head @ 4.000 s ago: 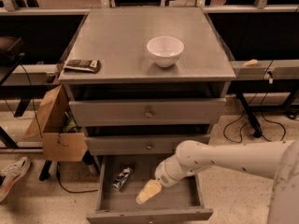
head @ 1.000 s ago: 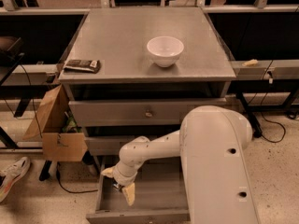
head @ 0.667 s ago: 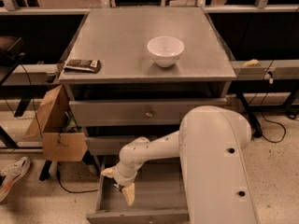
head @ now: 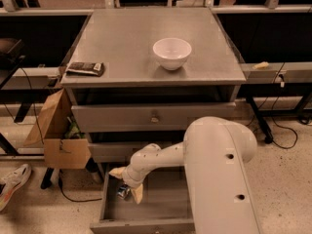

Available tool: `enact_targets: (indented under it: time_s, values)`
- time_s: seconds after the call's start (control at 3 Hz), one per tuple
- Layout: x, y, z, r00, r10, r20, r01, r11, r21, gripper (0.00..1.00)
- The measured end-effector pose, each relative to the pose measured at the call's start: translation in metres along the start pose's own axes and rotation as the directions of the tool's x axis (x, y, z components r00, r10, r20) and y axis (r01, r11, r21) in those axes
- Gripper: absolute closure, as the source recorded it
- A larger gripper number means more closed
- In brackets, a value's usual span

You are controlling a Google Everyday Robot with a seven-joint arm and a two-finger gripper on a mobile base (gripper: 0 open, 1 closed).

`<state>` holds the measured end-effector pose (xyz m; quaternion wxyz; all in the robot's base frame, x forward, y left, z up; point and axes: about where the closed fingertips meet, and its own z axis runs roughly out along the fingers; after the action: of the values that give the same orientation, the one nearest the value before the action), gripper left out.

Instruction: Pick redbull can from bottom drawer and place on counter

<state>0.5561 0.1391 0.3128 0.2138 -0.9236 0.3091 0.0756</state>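
The bottom drawer (head: 146, 224) stands pulled open at the foot of the grey cabinet. Inside it, at the left, lies the redbull can (head: 121, 192), a small silver and blue can partly covered by my hand. My gripper (head: 127, 183) is down in the drawer right at the can, with the white arm reaching in from the right. The counter (head: 131, 38) is the flat grey top of the cabinet above.
A white bowl (head: 171, 52) stands on the counter right of centre, and a dark flat packet (head: 85, 68) lies at its left front corner. The two upper drawers are closed. A cardboard box (head: 58, 135) and a shoe (head: 12, 182) sit on the floor to the left.
Over four seconds the arm swung from the drawer's right side to its left, onto the can. In the last second it has still been moving.
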Motion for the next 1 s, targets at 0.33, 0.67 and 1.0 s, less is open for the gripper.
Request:
enact_targets:
  time_s: [0.33, 0.67, 1.0]
  values:
    - [0.027, -0.003, 0.013, 0.998, -0.041, -0.047, 0.043, 0.9973, 0.059, 0.00]
    - [0.045, -0.002, 0.031, 0.991, -0.089, -0.097, 0.097, 0.9921, 0.079, 0.00]
    - [0.045, -0.002, 0.031, 0.991, -0.090, -0.097, 0.097, 0.9921, 0.079, 0.00]
